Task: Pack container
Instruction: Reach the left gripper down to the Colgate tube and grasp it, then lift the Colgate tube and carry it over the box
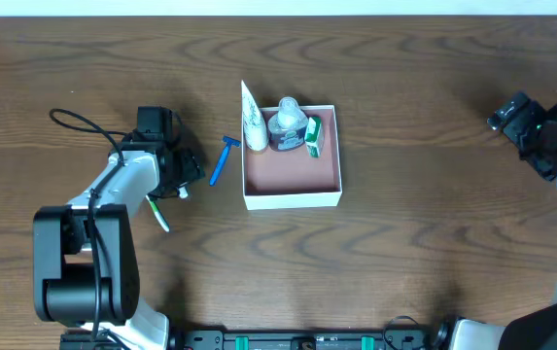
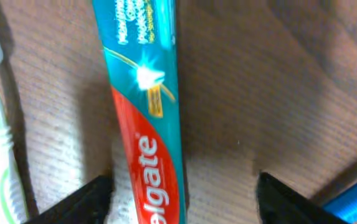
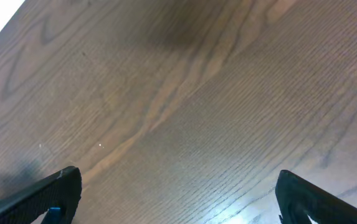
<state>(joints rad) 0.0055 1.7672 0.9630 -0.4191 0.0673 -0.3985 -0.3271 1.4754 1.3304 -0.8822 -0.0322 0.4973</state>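
Task item: the square, shallow, open-topped container with white outer walls and a dusty pink-brown floor [image 1: 293, 200] sits near the centre of the dark wood-grain worktop [image 1: 404, 253], between the two arms.

Contents: three items are grouped along its far side.
- A white tube [image 1: 253, 124] leans against the left wall.
- A rounded grey-and-clear item [image 1: 286, 124] is beside the tube; its identity cannot be determined.
- A small green packet [image 1: 314, 138] lies to the right of that.

The near half of the floor is bare.

Outside the container: a blue plastic razor [image 1: 222, 160] lies just beside the left wall. A green-and-white toothbrush [image 1: 158, 212] lies farther left, near the left arm.

Left end effector [image 2: 181, 186]: it is positioned low over a teal-and-red Colgate toothpaste box [image 2: 144, 93]. The jaws are parted and straddle the box. One black fingertip is close against one edge of the box, and the other is clearly apart from it. No grip is established.

Right end effector [image 3: 178, 186]: it is at the far right of the worktop, well apart from the container. The jaws are spread wide and hold nothing, with only bare wood beneath.
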